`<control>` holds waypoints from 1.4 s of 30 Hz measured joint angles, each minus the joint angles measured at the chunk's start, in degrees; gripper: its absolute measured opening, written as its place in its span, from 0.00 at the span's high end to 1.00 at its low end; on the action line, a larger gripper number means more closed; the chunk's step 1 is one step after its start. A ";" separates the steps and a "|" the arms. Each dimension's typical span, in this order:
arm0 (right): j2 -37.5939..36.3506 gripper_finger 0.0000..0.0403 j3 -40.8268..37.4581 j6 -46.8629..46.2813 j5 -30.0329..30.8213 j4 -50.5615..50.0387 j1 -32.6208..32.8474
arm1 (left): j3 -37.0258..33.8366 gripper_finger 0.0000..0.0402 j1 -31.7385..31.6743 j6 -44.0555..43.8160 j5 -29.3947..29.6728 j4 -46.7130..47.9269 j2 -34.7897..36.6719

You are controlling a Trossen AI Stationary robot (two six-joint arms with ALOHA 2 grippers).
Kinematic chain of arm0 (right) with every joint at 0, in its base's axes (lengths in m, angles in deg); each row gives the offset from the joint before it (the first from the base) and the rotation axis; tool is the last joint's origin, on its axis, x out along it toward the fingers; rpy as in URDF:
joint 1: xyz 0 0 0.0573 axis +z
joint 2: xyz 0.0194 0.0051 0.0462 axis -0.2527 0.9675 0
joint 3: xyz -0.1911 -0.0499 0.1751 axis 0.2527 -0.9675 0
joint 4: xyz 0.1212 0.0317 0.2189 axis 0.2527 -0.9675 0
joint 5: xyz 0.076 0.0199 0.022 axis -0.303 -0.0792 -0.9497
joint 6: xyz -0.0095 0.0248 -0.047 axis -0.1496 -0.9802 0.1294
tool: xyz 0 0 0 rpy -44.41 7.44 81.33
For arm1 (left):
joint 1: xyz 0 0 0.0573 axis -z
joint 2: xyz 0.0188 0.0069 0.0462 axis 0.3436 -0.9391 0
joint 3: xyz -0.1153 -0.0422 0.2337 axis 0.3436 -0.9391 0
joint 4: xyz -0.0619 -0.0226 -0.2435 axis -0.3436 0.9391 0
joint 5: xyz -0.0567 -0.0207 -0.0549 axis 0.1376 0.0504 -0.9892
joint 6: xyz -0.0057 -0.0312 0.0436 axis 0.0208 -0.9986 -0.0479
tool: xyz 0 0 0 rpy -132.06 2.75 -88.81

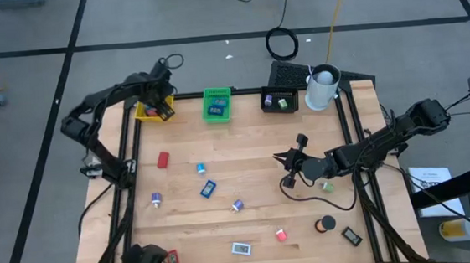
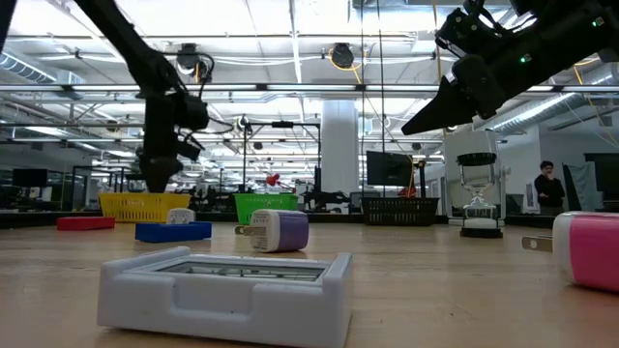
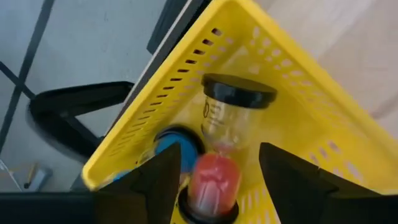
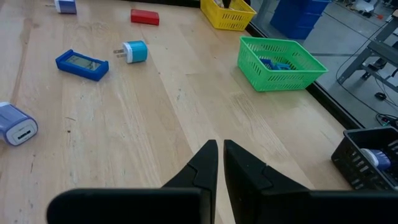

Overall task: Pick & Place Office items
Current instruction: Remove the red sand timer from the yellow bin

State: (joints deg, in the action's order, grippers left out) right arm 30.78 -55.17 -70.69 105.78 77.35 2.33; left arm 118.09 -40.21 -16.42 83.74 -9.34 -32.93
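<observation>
Up close, left gripper part open inside the yellow tray, straddling one sand timer lying there, not clamped. Right gripper pinched shut, holding nothing, above mid-table. Three trays at the far edge, one white cup. The high view shows the loose office items scattered across the table.

A robotics lab: an open hall with ceiling strip lights, metal frames, monitors, and a person standing far behind the table.
</observation>
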 joint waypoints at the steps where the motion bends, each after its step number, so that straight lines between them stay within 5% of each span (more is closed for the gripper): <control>1: 0.00 0.94 0.00 0.00 0.00 0.00 0.00 | 0.00 0.44 -0.20 0.02 -0.28 -0.12 -0.87; 12: 0.00 0.94 0.00 0.24 0.00 -0.07 0.00 | 0.35 0.47 -0.30 -2.61 1.69 -3.93 -6.56; 21: 0.00 0.94 0.00 0.42 -0.02 -0.05 -0.01 | -0.69 0.47 -0.58 -3.31 -9.36 -9.80 -7.20; 34: 0.00 0.94 0.00 1.29 -0.02 0.53 -0.02 | -1.12 0.57 0.87 -1.83 -6.60 -10.08 -8.80; 42: 0.00 0.94 0.00 1.29 -0.02 0.73 -0.01 | -0.52 0.57 0.62 -2.12 -6.90 -8.19 -3.17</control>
State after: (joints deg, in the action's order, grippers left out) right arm 30.78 -55.17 -69.40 105.75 78.08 2.32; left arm 117.57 -39.59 -18.54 76.84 -17.53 -36.10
